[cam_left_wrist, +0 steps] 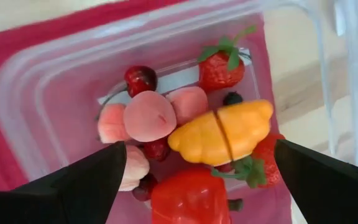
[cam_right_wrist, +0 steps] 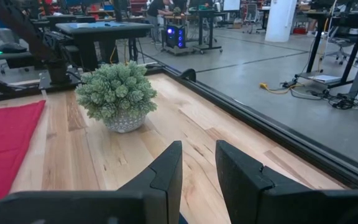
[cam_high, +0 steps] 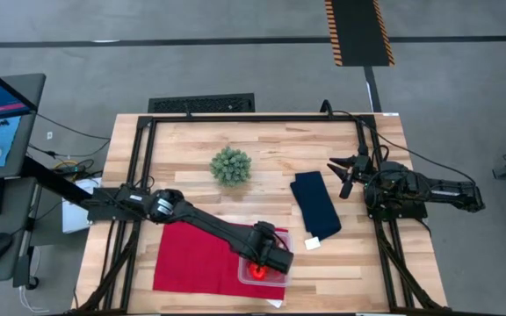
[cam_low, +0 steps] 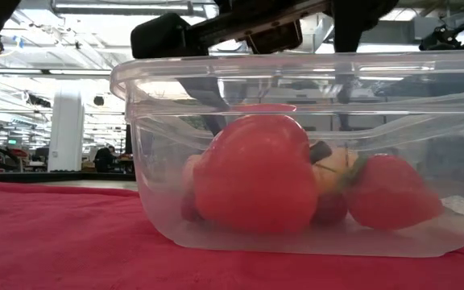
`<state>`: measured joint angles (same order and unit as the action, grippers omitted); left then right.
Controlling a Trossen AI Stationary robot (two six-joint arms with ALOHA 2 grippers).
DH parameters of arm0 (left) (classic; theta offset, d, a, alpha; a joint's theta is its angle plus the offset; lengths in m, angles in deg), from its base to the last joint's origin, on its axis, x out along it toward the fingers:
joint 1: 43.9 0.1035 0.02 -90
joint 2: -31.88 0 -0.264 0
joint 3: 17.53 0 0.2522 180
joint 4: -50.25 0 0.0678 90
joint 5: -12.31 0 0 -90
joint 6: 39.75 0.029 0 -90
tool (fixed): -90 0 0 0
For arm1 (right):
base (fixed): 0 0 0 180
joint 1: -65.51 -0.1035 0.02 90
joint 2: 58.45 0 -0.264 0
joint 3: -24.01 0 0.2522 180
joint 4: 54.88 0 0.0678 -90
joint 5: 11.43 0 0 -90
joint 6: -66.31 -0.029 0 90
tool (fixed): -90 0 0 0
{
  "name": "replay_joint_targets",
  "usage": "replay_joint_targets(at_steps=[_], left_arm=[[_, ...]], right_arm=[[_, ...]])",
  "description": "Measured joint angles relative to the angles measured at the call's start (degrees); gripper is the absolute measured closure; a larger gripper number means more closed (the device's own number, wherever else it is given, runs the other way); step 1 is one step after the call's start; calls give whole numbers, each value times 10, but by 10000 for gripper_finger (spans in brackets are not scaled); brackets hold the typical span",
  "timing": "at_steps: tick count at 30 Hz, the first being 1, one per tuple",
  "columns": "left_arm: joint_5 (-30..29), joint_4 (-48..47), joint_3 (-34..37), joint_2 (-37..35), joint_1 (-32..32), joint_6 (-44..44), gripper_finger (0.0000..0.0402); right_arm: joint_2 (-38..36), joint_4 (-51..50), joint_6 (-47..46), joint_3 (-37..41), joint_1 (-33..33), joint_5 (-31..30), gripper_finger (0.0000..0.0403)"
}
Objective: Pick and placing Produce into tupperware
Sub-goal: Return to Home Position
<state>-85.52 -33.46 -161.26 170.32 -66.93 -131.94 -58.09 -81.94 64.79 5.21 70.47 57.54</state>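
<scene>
The clear tupperware [cam_high: 275, 279] [cam_low: 296, 68] [cam_left_wrist: 30, 93] stands on the red cloth [cam_high: 191, 259] near the table's near edge. Inside it lie a red pepper [cam_low: 256, 173] [cam_left_wrist: 188, 199], a strawberry [cam_low: 389, 193] [cam_left_wrist: 219, 65], an orange oval piece [cam_left_wrist: 222, 134], pink pieces [cam_left_wrist: 149, 115] and a dark cherry [cam_left_wrist: 140, 78]. My left gripper [cam_high: 266, 254] [cam_left_wrist: 201, 149] hangs open just above the container, pointing down, its fingers wide on either side of the produce. My right gripper [cam_high: 345, 171] [cam_right_wrist: 199, 155] waits mostly closed near the table's right edge.
A green bushy ball [cam_high: 231, 165] [cam_right_wrist: 117, 93] stands in a pot toward the far middle of the table. A dark blue folded cloth [cam_high: 316, 204] lies right of centre, with a small white piece [cam_high: 311, 243] at its near end. A dark frame runs around the table.
</scene>
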Motion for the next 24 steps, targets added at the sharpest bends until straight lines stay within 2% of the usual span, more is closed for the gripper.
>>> replay_joint_targets(at_steps=[3, 14, 17, 20, 24], left_arm=[[-33, -18, 0, -18, -4, 0, 2], [-223, -132, -1, -86, -42, -16, 3], [-280, -140, 0, -100, -53, -15, 5], [-322, -140, 0, -114, -62, -5, 22], [-359, -141, 0, -121, -70, 35, 74]], right_arm=[[0, 0, 0, 0, 0, 0, 283], [0, 0, 0, 0, 0, 0, 283], [0, 0, 0, 0, 0, 0, 283], [0, 0, 0, 0, 0, 0, 283], [0, 0, 0, 0, 0, 0, 283]])
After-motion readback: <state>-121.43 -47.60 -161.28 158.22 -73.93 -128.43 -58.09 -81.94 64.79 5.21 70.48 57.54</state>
